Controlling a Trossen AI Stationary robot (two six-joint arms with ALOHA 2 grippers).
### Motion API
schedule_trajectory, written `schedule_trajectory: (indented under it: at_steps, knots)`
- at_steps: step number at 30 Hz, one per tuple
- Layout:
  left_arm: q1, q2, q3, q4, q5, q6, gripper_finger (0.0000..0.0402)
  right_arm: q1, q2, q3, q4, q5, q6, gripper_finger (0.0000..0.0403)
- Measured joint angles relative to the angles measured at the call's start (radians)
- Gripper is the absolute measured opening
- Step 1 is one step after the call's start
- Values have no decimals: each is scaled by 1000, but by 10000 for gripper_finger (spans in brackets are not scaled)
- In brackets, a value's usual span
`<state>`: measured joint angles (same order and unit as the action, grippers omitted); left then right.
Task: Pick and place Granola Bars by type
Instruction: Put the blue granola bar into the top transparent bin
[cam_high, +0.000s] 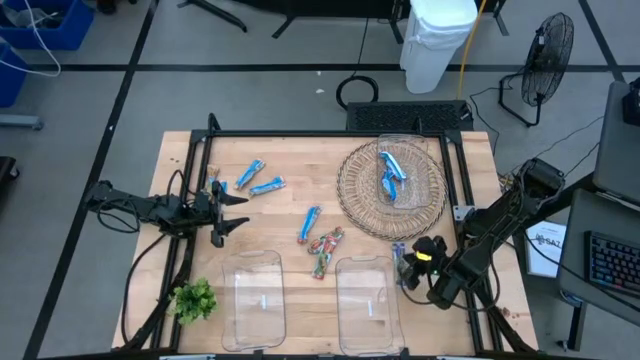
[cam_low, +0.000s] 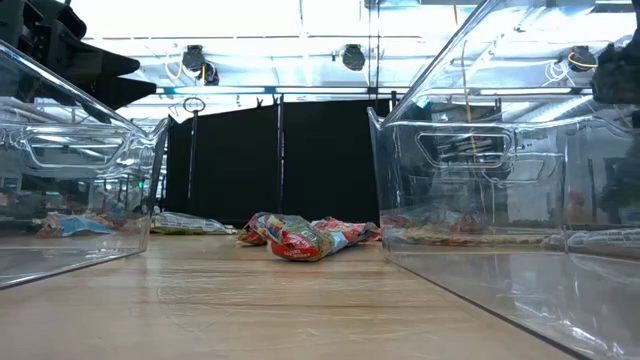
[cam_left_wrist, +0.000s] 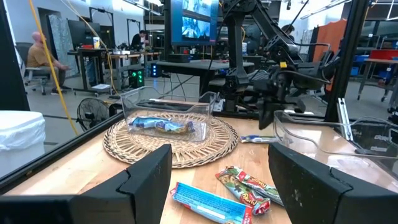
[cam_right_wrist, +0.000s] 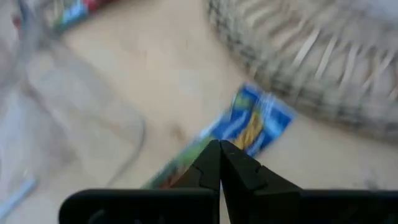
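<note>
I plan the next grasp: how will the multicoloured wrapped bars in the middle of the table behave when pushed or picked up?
The multicoloured wrapped granola bars look crinkled and glossy in the low view, so the film probably yields and may slip. They lie flat on the wooden table, so rolling seems unlikely. Being small and slim, they are probably light.

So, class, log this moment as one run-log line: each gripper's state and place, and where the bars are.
left gripper: open, table's left edge | right gripper: shut, over blue bar by wicker mat | multicoloured bars: mid-table | bins: look empty
</note>
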<state>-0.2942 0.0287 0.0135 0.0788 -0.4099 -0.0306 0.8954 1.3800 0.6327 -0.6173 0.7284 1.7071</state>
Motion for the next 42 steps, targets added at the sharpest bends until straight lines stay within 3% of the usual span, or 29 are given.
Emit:
schedule_trajectory:
  at_steps: [4,8,19,25,31,35,38,42]
  knots:
    - [0,0,0,0,0,0,267,0,0,0,11,23,-14,0]
    - [0,0,0,0,0,0,267,0,-1,0,79,-66,-123,16]
    - [0,0,0,0,0,0,267,-60,-1,0,130,-131,-160,193]
    - [0,0,0,0,0,0,267,-83,10,0,133,-167,-164,235]
    - [0,0,0,0,0,0,267,-102,70,2,164,-198,-187,230]
    - [0,0,0,0,0,0,267,-111,76,2,172,-204,-187,206]
    - [0,0,0,0,0,0,267,-111,64,2,173,-210,-202,169]
    - [0,0,0,0,0,0,267,-111,52,2,179,-226,-231,91]
